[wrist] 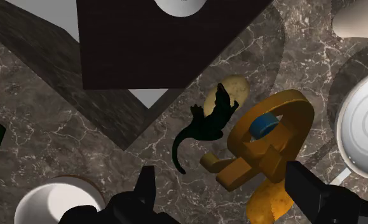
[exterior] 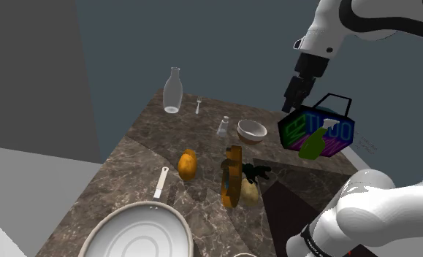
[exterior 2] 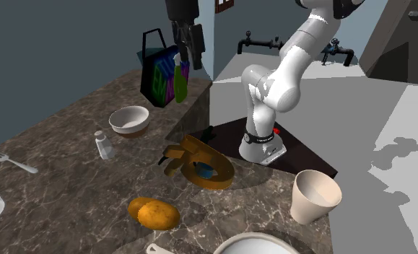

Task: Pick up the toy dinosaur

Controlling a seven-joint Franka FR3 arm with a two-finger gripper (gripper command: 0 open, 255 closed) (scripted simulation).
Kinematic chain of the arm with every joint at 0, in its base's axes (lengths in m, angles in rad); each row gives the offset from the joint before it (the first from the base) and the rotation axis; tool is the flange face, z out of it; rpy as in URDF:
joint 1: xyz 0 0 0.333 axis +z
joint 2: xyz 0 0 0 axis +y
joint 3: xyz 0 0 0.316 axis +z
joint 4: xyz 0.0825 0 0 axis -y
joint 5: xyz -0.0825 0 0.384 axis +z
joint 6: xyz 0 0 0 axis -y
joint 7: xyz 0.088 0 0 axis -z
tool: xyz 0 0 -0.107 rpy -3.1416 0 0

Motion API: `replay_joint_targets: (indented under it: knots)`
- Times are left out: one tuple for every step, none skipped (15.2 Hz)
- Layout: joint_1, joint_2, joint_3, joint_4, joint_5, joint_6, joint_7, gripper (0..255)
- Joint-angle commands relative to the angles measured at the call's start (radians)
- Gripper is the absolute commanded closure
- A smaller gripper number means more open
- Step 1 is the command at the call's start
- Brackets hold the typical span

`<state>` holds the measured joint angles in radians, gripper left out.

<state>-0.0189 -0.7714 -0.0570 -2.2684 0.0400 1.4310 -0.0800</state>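
1. Toy dinosaur [wrist: 208,121]: dark figure lying on the marble countertop [wrist: 61,140], just beside the orange tape dispenser [wrist: 271,140], its head over a pale rounded object [wrist: 234,89].
2. The wrist view gives me its whole outline, tail curled. In the shoulder view I read it as a dark patch behind the dispenser.
3. Gripper [wrist: 224,197]: fingers spread, holding nothing, high over the counter.
4. Bowl [wrist: 55,203] and pan [wrist: 367,140] are cut off at the frame edges.

Marble counter [exterior: 144,157] with bottle [exterior: 173,91], fork [exterior: 198,106], shaker [exterior: 223,126], bowl [exterior: 251,131], orange tape dispenser [exterior: 232,177], pan [exterior: 138,234], colourful bag [exterior: 294,131].

white arm [exterior 2: 286,68], black pincer [exterior 2: 185,37]
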Motion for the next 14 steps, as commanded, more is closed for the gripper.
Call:
replay_joint_targets:
  knots:
    - [0.0, 0.0, 0.0, 0.0, 0.0, 0.0, 0.0, 0]
    - [-0.003, 0.012, 0.006, -0.023, 0.005, 0.019, 0.016, 0]
    - [-0.005, 0.026, 0.013, -0.046, 0.01, 0.039, 0.031, 0]
    - [-0.007, 0.04, 0.019, -0.068, 0.016, 0.058, 0.046, 0]
    - [-0.009, 0.055, 0.025, -0.089, 0.021, 0.078, 0.061, 0]
    - [-0.011, 0.071, 0.031, -0.11, 0.027, 0.098, 0.076, 0]
    - [-0.012, 0.089, 0.037, -0.13, 0.032, 0.119, 0.091, 0]
    - [-0.014, 0.107, 0.042, -0.149, 0.038, 0.14, 0.106, 0]
    - [-0.015, 0.126, 0.048, -0.167, 0.044, 0.161, 0.12, 0]
    - [-0.016, 0.146, 0.053, -0.185, 0.05, 0.182, 0.134, 0]
    - [-0.017, 0.168, 0.059, -0.202, 0.057, 0.204, 0.148, 0]
    - [-0.018, 0.19, 0.064, -0.217, 0.063, 0.227, 0.162, 0]
    - [-0.018, 0.214, 0.069, -0.233, 0.07, 0.249, 0.175, 0]
    - [-0.019, 0.239, 0.074, -0.247, 0.076, 0.272, 0.188, 0]
